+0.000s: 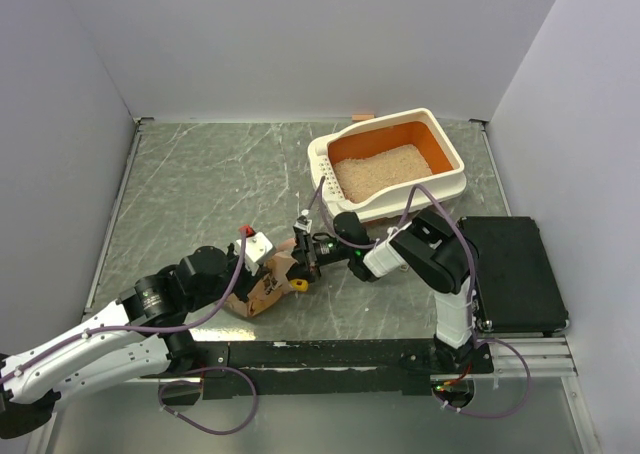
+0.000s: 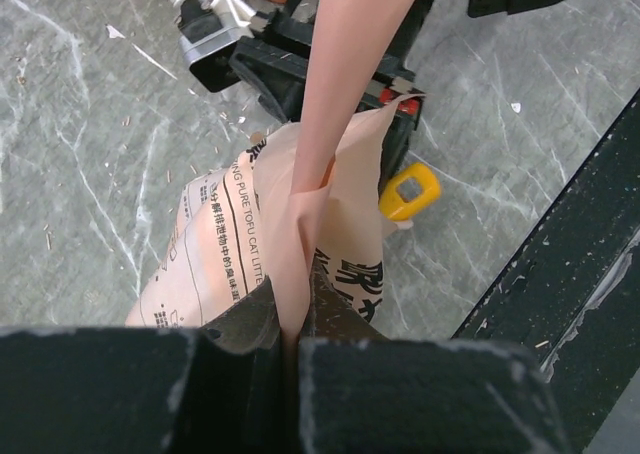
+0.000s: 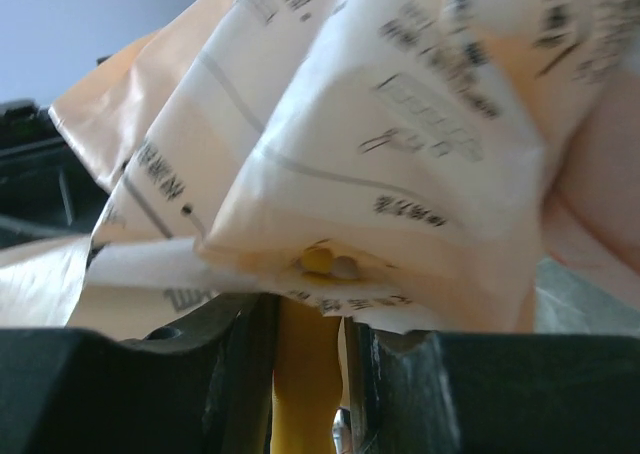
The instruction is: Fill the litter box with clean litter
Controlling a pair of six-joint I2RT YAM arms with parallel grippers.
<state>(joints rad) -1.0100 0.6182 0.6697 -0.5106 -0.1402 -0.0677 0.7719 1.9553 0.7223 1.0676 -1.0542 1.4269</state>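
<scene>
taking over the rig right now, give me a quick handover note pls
Left hand: shut, pinching the top edge of the paper bag.
Right hand: shut on the yellow tool, right against the bag; the tool's far end is hidden.
Litter box: far right, beyond both hands, nothing touching it.
Done: clean litter covers much of its floor; orange shows at the far end.
Left: probably more litter from bag to box.

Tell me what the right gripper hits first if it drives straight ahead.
The paper bag: it fills the view just beyond the right gripper, which holds the yellow tool. Depth unclear.
</scene>
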